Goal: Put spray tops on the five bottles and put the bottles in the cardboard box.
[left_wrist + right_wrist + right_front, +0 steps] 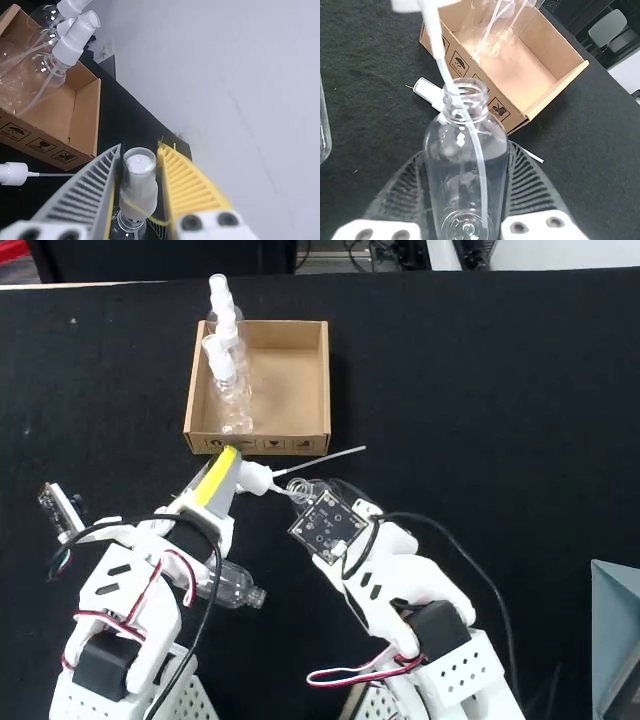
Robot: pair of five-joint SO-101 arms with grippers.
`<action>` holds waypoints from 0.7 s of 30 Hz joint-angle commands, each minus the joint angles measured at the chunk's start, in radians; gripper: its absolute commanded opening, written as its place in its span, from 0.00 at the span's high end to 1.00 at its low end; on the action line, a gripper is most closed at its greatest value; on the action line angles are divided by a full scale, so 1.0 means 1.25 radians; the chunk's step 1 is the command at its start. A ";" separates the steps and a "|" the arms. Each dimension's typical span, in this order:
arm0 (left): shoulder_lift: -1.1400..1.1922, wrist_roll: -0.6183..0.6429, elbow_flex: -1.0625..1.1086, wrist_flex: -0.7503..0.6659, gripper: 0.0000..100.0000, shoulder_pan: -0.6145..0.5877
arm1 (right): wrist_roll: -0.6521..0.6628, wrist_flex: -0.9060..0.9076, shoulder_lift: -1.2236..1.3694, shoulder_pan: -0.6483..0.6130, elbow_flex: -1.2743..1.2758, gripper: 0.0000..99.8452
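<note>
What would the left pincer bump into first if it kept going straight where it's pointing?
Most likely the near wall of the cardboard box, just ahead of the left pincer; its height is unclear.

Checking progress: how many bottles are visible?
5. Three bottles in the cardboard box, one in the right gripper, one lying on the table by the left arm.

A black table (480,390) carries a box (318,380), which sits flat on it. Just in front of the box's printed wall lies a loose spray top (12,173), its thin tube flat on the cloth. Farther out on that side, well apart from the box, a capless bottle (235,590) lies on its side.
</note>
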 commanded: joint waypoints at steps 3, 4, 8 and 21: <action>-0.002 -0.025 0.007 -0.017 0.97 0.014 | -0.001 -0.025 -0.015 -0.015 -0.006 0.99; -0.002 -0.027 0.007 -0.018 0.97 0.014 | -0.001 -0.025 -0.015 -0.015 -0.006 0.99; -0.002 -0.029 0.026 -0.054 0.97 0.014 | -0.001 -0.025 -0.017 -0.015 -0.006 0.99; -0.002 -0.034 0.091 -0.136 0.97 0.091 | -0.001 -0.025 -0.017 -0.015 -0.006 0.99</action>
